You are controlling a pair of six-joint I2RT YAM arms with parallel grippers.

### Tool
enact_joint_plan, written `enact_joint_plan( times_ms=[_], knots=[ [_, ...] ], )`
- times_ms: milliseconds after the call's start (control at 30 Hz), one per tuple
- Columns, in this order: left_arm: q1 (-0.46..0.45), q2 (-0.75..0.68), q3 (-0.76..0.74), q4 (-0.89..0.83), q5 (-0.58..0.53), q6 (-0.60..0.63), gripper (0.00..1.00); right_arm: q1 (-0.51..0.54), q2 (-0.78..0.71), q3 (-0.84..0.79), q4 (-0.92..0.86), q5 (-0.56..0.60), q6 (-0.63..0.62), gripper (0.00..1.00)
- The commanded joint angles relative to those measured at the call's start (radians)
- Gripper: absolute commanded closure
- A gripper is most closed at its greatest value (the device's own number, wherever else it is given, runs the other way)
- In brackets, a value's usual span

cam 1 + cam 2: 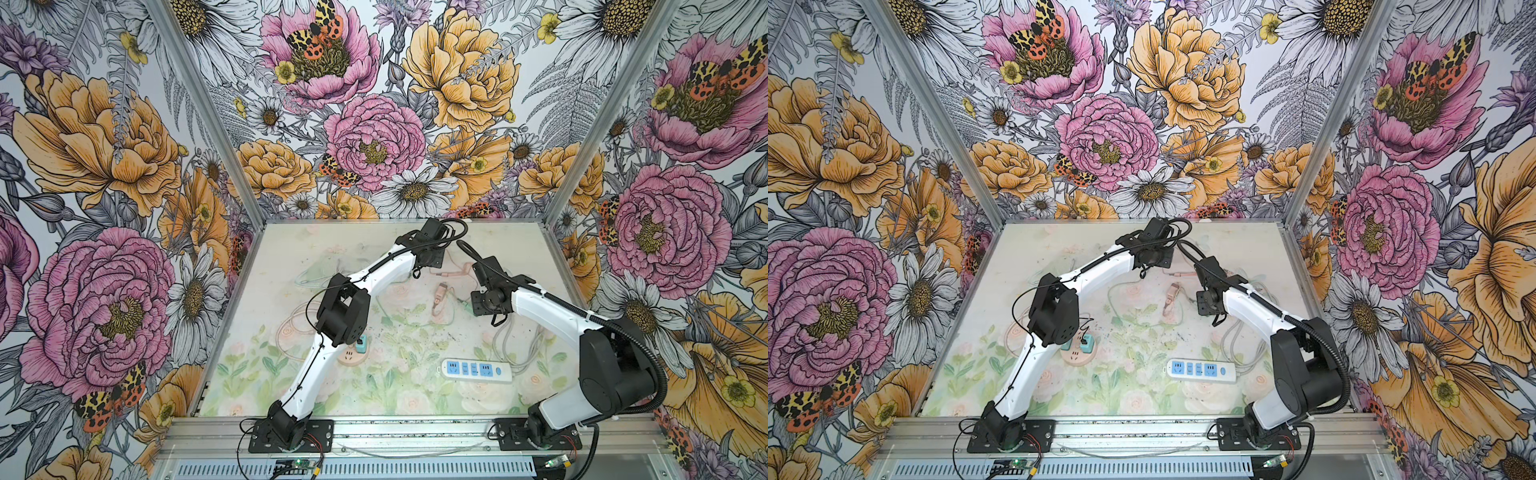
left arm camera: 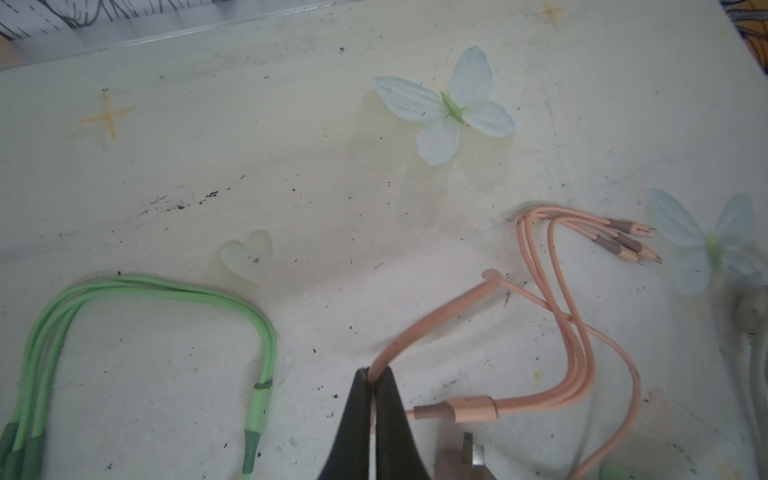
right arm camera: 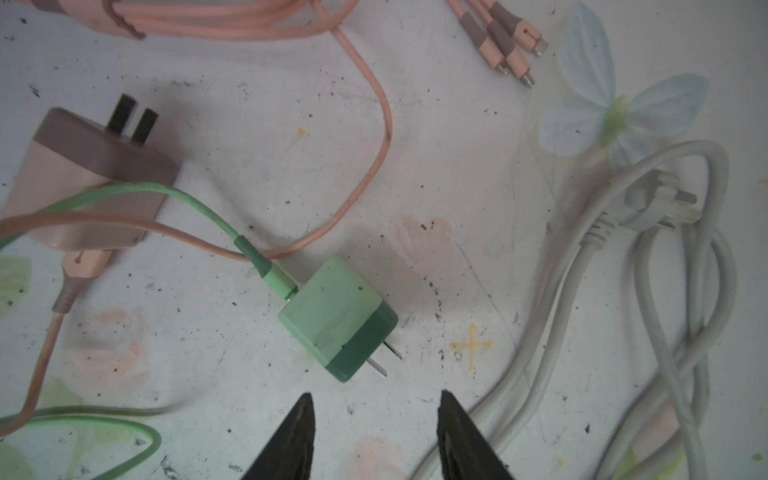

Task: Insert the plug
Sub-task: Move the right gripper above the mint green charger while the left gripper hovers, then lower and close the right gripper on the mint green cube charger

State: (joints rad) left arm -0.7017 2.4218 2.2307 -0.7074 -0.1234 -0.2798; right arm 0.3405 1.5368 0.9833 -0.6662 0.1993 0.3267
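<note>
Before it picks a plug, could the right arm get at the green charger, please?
Probably yes: the right end effector, open, sits just short of the green charger, nothing lying between.

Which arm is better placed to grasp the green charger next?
Right. The right pincer is open with the green charger lying just ahead; the left pincer is shut on the pink cable.

Two arms (image 1: 390, 266) (image 1: 548, 307), one white power strip (image 1: 476, 370), one round socket (image 1: 351, 357), one pink charger (image 3: 75, 166), three pink connectors (image 3: 503, 41)
</note>
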Motion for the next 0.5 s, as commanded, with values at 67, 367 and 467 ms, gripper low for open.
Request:
enact_joint_plan(
  times_ms=[67,367,467],
  knots=[
    [0.008,-0.018,0.01,0.016,0.086,0.013,0.92,-0.008,0.04,-0.017,0.041,0.009,-0.01,0.51],
    [0.008,-0.022,-0.001,0.016,0.11,0.012,0.93,-0.019,0.093,-0.026,0.089,-0.02,-0.008,0.51],
    [0.008,-0.039,-0.016,0.016,0.107,0.01,0.92,-0.019,0.112,-0.019,0.1,-0.038,-0.008,0.51]
  ],
)
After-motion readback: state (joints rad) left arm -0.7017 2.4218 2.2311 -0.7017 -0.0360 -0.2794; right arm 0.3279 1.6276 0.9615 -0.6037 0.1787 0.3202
